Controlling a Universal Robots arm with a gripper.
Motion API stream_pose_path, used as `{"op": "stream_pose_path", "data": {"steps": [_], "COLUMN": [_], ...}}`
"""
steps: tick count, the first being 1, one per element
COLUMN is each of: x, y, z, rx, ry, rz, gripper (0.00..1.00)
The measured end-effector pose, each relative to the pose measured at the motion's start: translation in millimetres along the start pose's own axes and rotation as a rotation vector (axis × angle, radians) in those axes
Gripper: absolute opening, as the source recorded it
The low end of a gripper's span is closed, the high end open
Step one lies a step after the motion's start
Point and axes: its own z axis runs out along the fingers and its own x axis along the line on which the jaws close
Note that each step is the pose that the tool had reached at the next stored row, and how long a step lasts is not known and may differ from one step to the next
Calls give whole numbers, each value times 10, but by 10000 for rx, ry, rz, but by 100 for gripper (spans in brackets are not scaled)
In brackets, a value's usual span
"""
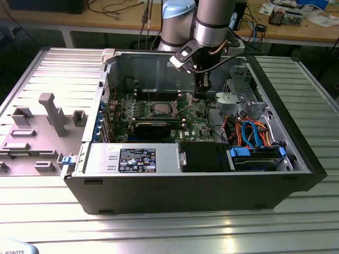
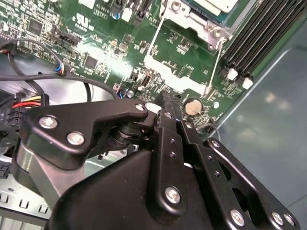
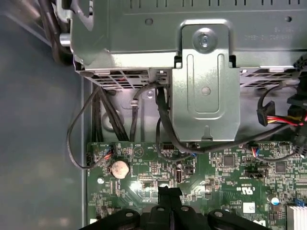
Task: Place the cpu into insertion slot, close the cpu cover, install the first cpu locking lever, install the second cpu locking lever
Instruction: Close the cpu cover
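Near the exterior view's centre, your black two-fingered claw (image 1: 200,94) looks pinched narrow and empty. The silvery-rimmed square insertion slot (image 1: 161,109) lies nearby toward the exterior view's left, contents unclear.

A ribbed metal table (image 1: 159,227) stands before cluttered wooden workbenches (image 1: 312,33).

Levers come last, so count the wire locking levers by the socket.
2: first lever beside the socket; second lever nearer the memory slots. Others may be hidden.
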Motion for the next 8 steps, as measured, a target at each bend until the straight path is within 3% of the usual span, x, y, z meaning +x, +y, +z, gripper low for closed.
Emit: {"op": "stream_pose_path", "data": {"steps": [5, 8], "x": [5, 5], "y": [5, -10], "z": [109, 121], "rx": [0, 1], "ry": [-4, -7], "rz": [1, -1], "gripper": [11, 11]}}
